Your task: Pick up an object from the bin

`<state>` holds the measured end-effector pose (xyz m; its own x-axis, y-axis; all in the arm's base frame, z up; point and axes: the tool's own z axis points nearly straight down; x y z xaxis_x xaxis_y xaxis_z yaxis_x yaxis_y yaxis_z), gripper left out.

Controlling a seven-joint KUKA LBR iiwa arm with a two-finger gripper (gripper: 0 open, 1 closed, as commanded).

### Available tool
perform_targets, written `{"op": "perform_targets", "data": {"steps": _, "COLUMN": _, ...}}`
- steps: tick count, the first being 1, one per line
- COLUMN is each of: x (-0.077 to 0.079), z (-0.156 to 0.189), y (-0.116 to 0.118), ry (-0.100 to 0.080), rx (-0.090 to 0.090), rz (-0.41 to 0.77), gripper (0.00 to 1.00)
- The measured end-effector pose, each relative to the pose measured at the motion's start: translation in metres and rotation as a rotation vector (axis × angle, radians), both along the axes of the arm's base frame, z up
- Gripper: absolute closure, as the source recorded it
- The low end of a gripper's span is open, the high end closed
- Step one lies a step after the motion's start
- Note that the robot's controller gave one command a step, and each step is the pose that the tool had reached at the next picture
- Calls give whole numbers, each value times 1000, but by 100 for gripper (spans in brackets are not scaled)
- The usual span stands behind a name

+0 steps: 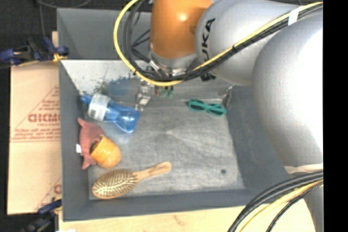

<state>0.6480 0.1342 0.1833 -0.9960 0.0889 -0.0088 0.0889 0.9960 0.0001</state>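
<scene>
While hanging near the bin's [69, 117] twelve o'clock, ease gripper [144, 96] down squarely over blue bottle [111, 112] at eight o'clock, avoiding green-handled tool [206, 107] at three; jaw spread impossible to tell.

Robotics lab, KUKA arm [255, 35], looped cables [116, 35], grey bin [87, 30]

On the floor of your grey bin [185, 152]: blue bottle [111, 112], pink toy [87, 135], orange ball [106, 154], wooden hairbrush [128, 179], green tool [206, 107].

Bottle [111, 113] left of scissors [206, 107], hairbrush [128, 179] in front of both
</scene>
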Motion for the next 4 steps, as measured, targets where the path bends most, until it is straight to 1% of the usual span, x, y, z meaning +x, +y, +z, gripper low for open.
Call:
{"op": "perform_targets", "data": {"steps": 1, "x": -3, "z": 28, "y": -4, "ry": 9, "rx": -2, "rz": 101, "gripper": 100}}
{"op": "perform_targets", "data": {"steps": 2, "x": -9, "z": -49, "y": 13, "ry": 11, "rx": -2, "rz": 239, "gripper": 0}}
{"op": "perform_targets", "data": {"steps": 3, "x": -7, "z": -46, "y": 13, "ry": 5, "rx": -1, "rz": 239, "gripper": 0}}
{"op": "perform_targets", "data": {"steps": 4, "x": -2, "z": -75, "y": 19, "ry": -1, "rx": -2, "rz": 289, "gripper": 0}}
